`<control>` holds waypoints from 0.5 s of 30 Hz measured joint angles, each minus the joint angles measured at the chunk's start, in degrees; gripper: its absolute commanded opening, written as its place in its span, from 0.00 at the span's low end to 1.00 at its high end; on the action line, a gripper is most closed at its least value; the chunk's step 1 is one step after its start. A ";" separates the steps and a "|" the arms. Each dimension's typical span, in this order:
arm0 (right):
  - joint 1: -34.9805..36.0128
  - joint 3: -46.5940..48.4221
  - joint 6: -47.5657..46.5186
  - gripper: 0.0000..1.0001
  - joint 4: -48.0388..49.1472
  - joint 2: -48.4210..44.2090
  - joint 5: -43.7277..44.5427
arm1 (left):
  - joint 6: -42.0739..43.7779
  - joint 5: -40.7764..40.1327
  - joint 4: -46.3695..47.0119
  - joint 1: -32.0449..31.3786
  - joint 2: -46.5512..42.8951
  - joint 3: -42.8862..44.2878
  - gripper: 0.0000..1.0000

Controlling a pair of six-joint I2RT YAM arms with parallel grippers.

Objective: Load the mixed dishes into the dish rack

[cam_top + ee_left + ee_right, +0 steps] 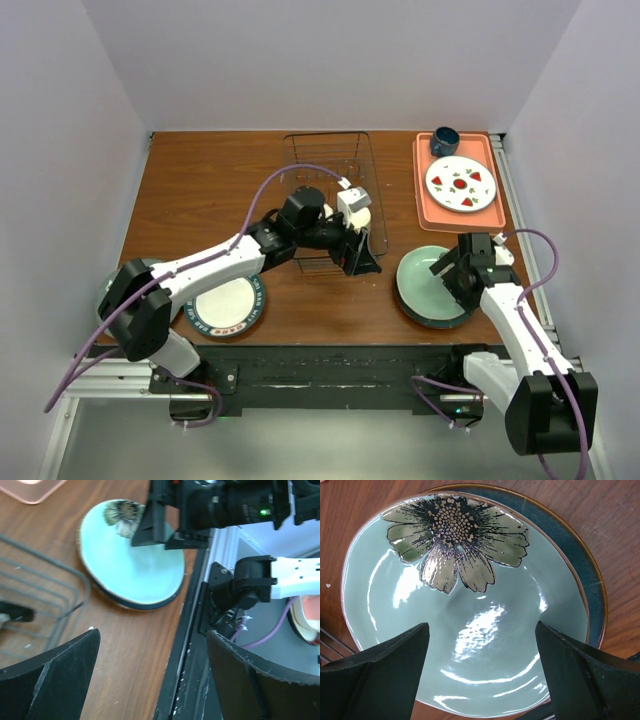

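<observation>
Bright, even overhead light on the table (200, 180); shadows short and soft. White glare streaks the pale green plate (485, 625) in the right wrist view. Left wrist view: near fingers (52, 677) dark, slightly soft.

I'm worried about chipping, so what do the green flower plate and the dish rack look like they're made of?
Green flower plate: likely glazed ceramic. Its surface is glossy with sharp light reflections, and the rim is slightly wavy. Dish rack: thin dark metal wire by its look, possibly coated, but the finish is too small to tell.
</observation>
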 measured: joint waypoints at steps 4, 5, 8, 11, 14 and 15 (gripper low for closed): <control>0.00 0.20 -0.44 0.87 0.22 0.42 0.31 | -1.09 0.33 2.89 -3.23 2.73 0.07 0.88; 0.00 0.20 -0.52 0.85 0.17 0.31 0.44 | -1.36 0.31 3.28 -3.98 3.67 0.07 0.87; 0.00 0.09 -0.57 0.64 -0.15 -0.74 0.90 | -2.19 -0.11 3.78 -6.23 6.62 0.07 0.84; 0.00 -1.03 -0.59 0.50 -0.37 -3.61 1.01 | -2.60 -0.72 4.72 -8.02 9.55 0.09 0.83; -0.02 -2.12 -0.22 0.49 -1.18 -6.05 1.14 | -3.37 -1.46 5.57 -9.09 11.93 0.26 0.82; -0.02 -2.36 -0.13 0.48 -1.62 -6.78 1.14 | -3.52 -1.62 5.92 -9.25 12.68 0.37 0.82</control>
